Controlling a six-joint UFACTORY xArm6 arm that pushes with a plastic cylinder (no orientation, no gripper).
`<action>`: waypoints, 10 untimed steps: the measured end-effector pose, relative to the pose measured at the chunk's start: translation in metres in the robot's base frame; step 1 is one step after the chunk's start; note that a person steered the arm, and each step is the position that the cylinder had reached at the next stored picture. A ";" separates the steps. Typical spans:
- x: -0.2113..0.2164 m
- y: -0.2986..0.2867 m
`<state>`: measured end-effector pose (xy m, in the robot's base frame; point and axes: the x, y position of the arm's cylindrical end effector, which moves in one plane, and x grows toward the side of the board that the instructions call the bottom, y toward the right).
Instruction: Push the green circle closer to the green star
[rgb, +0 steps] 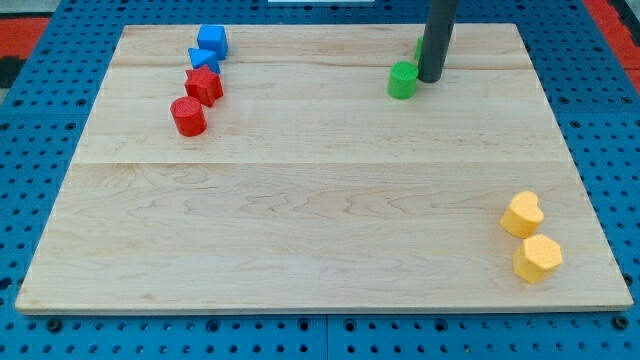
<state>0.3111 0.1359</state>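
At the view's upper left of the wooden worktop (300, 210) we see a blue cube (212, 40) and a second blue block (204, 59) just below it, then a red block (204, 85) and a red cylinder (188, 116), all bunched in a slanting line. Right of centre near the view's top, the green circle (402, 79) sits just left of our rod, which comes down nearly upright so that my tip (431, 79) rests touching or almost touching the circle's right side, while a sliver of the green star (419, 47) peeks out behind the rod. We carry no pincer, so there is nothing released or clenched to report, and at the view's lower right a yellow heart (523, 213) lies just above a yellow hexagon (538, 258).
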 end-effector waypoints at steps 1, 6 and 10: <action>0.028 -0.004; -0.006 -0.081; -0.032 -0.070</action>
<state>0.2795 0.0658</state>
